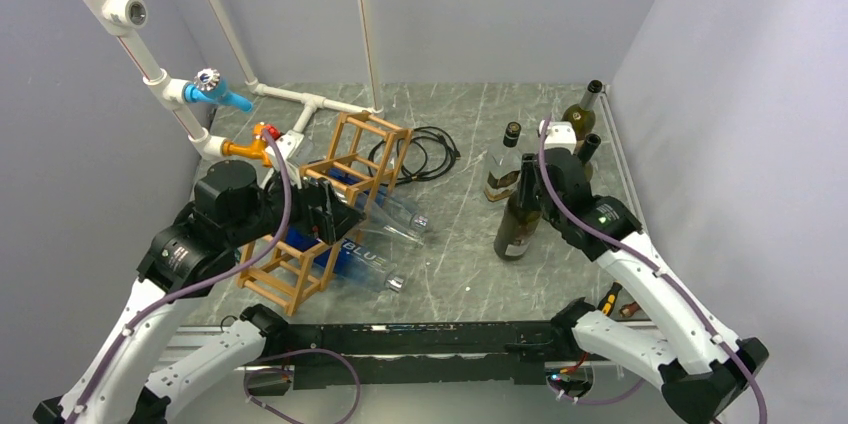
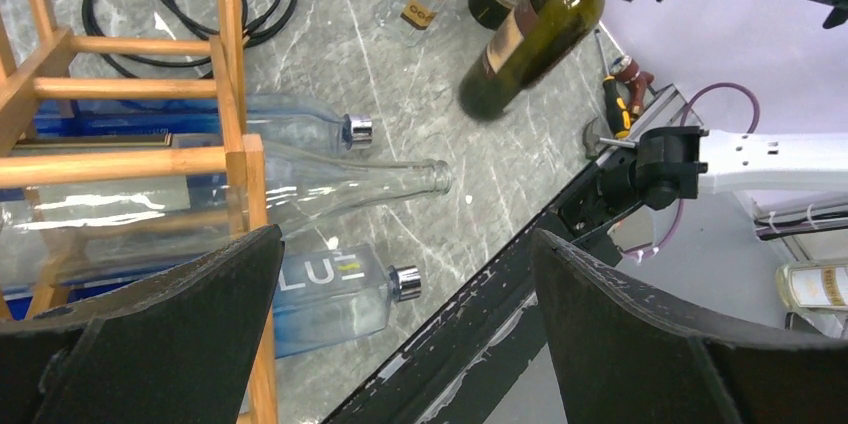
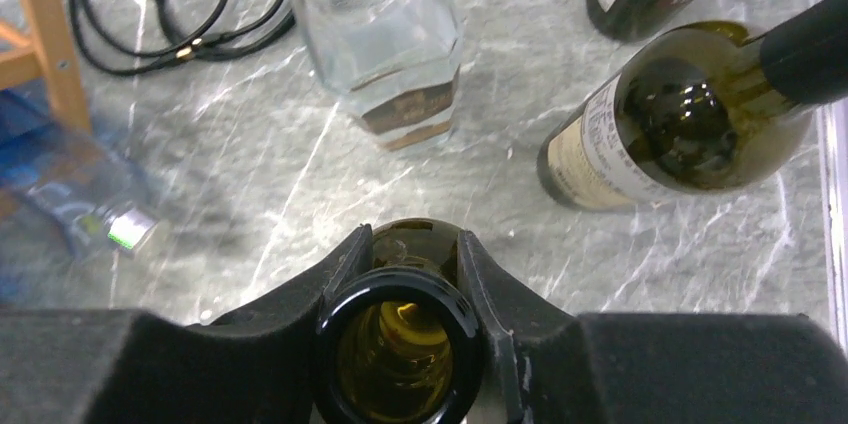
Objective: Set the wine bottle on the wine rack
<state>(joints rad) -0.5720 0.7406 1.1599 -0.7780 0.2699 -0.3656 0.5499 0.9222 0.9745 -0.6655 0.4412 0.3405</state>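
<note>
The open mouth of the wine bottle (image 3: 400,349) sits closest, its neck pinched between the closed fingers of the right gripper (image 3: 412,249). The bottle is toward the right edge of the surface (image 1: 460,264), well apart from the wine rack (image 2: 230,44) near the left edge; whether its base rests down is hard to tell. It is rigid, smooth, breakable glass, probably weighty below a neck hold, so it may swing. The left gripper (image 2: 405,239) gapes wide, empty.
</note>
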